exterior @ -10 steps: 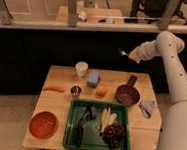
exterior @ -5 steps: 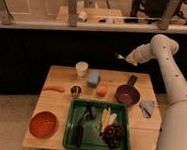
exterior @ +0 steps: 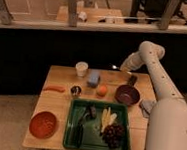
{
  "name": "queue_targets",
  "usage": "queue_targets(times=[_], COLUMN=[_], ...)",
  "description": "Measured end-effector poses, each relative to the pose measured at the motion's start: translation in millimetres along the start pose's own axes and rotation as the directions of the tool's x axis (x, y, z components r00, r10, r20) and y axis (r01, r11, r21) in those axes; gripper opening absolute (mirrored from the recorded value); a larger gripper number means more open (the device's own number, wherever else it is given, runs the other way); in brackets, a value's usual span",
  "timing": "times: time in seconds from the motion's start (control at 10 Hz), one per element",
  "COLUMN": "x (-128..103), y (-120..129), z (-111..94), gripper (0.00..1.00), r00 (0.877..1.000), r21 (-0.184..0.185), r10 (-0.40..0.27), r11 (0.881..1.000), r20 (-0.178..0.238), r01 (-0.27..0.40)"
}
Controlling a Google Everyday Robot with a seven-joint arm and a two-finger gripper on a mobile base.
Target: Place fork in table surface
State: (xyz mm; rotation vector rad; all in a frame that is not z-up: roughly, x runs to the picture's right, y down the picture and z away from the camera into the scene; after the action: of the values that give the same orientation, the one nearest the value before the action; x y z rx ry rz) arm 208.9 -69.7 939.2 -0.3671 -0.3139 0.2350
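Fork (exterior: 115,67) sticks out of the gripper (exterior: 121,68) clamped on it, above the far edge of the table surface (exterior: 61,79).

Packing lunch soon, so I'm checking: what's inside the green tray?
Dark grapes, yellow banana-like pieces and a black-handled tool lie in the green tray; whatever is beneath them is hidden. The claw holds the fork over the far edge of the table surface.

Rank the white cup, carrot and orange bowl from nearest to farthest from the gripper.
From the gripper, holding the fork over the table's back right:
1. White cup, back middle.
2. Carrot, left side.
3. Orange bowl, front left corner.
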Motion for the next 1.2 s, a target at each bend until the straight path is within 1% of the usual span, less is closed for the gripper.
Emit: queue_targets(times=[0.2,0.6,0.8,1.1,1.2], x=[6,15,15,8,4], y=[19,54,64,67,68], z=[15,24,33,45,50], gripper=[0.00,0.00,0.00,0.00,0.04], r00=[1.000,0.999,0.999,0.999,0.998], r21=[-0.057,-0.128,-0.150,-0.157,-0.158], r10=[0.000,-0.008,-0.018,-0.034,-0.038], r11=[0.998,0.992,0.989,0.987,0.987], r20=[-0.021,-0.036,-0.040,-0.042,-0.050], r01=[-0.001,0.003,0.012,0.027,0.030])
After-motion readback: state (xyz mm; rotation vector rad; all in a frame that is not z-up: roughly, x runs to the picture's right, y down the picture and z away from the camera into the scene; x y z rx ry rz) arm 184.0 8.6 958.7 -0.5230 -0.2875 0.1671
